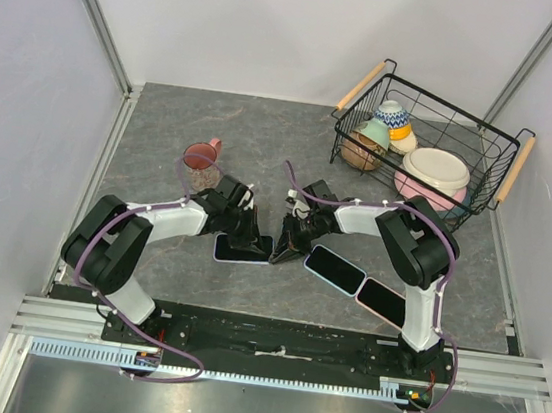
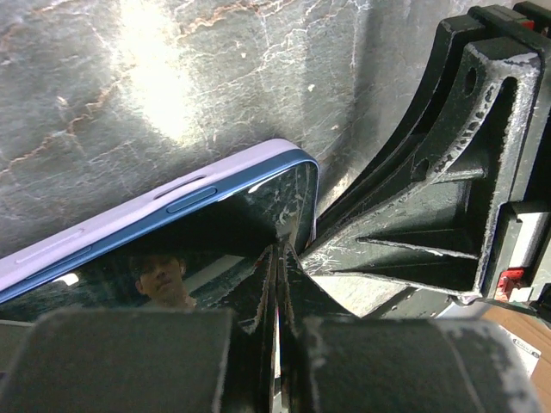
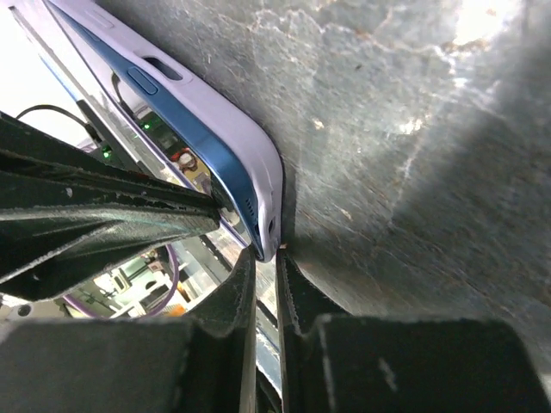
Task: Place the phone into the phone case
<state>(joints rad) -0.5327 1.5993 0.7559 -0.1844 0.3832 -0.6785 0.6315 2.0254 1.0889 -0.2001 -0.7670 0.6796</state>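
- Lilac silicone is what we read first. The phone case [image 2: 103,228] lies flat on the grey table [image 1: 165,122], in the space between the two arms.
- The phone [image 2: 189,249] is not fully in it yet. Its blue frame stands up above the lilac lip along the side and corner we can see, and the far end is hidden from us.
- The left gripper [image 2: 277,258] has its fingers pressed together with nothing between them. Their tips rest on the glass close to that corner, so it looks to us like a hold-down rather than a grasp.
- The right gripper [image 3: 267,275] shows only a thin slit between its fingers, with the corner of case and phone right at the mouth. We cannot tell whether it pinches that corner or only touches it.
- From above, the long axis runs roughly left to right across the table, from one gripper towards the other. The right gripper meets the right-hand end, and the left one comes down over the body.
- We judge that the coming move turns on that right-end corner. Any seating push there belongs to the right arm, which is nearer, working against the left arm's press.
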